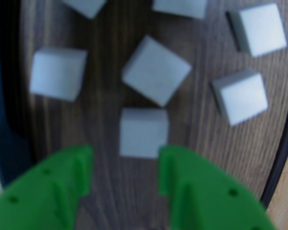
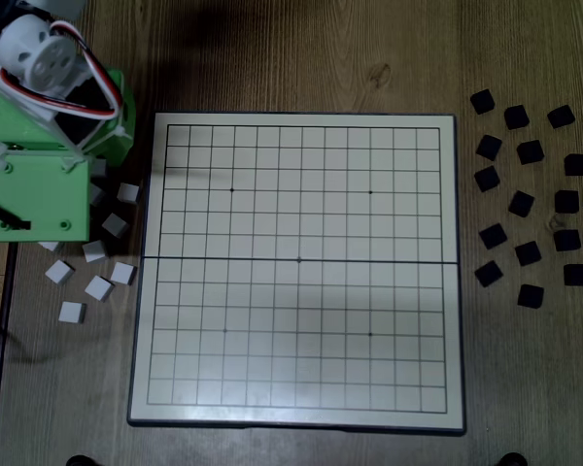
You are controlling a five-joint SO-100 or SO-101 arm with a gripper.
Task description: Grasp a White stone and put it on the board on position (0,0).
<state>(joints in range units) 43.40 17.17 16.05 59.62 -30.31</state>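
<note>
The green tool (image 1: 125, 165) hangs open and empty over the White stone (image 1: 143, 132). Best to lower straight, jaws straddling its flat sides, clear of the tilted neighbouring tile (image 1: 156, 70).

In the fixed view we find the board (image 2: 296, 267) in the middle of the table (image 2: 301, 58), with nothing lying on it. The position (0,0) (image 2: 299, 260) sits at its centre, on the fold line (image 2: 389, 262) running left to right. A cluster of tiles (image 2: 98, 287) lies left of the board, partly under the arm (image 2: 49, 146); another group of tiles (image 2: 525, 194) lies well apart on the right. In the wrist view we see the White stone (image 1: 143, 132) just ahead of the gripper (image 1: 125, 165), in line with the gap between its spread fingers (image 1: 182, 182), with other tiles (image 1: 156, 70) scattered beyond it.
</note>
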